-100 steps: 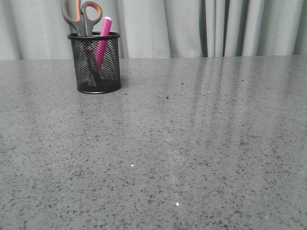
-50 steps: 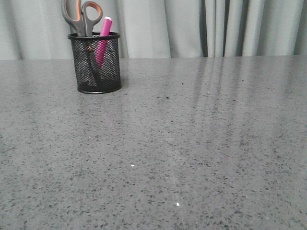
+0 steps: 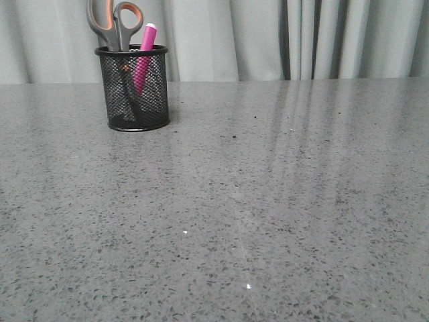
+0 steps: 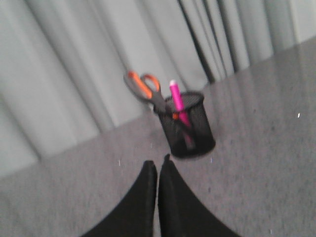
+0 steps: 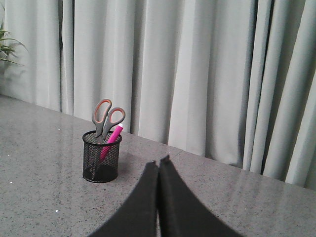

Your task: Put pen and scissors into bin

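The black mesh bin stands on the grey table at the far left. The scissors stand in it, blades down, grey-and-orange handles above the rim. The pink pen leans in the bin beside them, its white cap up. The bin also shows in the left wrist view and the right wrist view, with scissors and pen inside. My left gripper is shut and empty, short of the bin. My right gripper is shut and empty, well away from the bin. Neither gripper shows in the front view.
The grey speckled table stretches across the front view. Pale pleated curtains hang behind its far edge. A green plant shows at the edge of the right wrist view.
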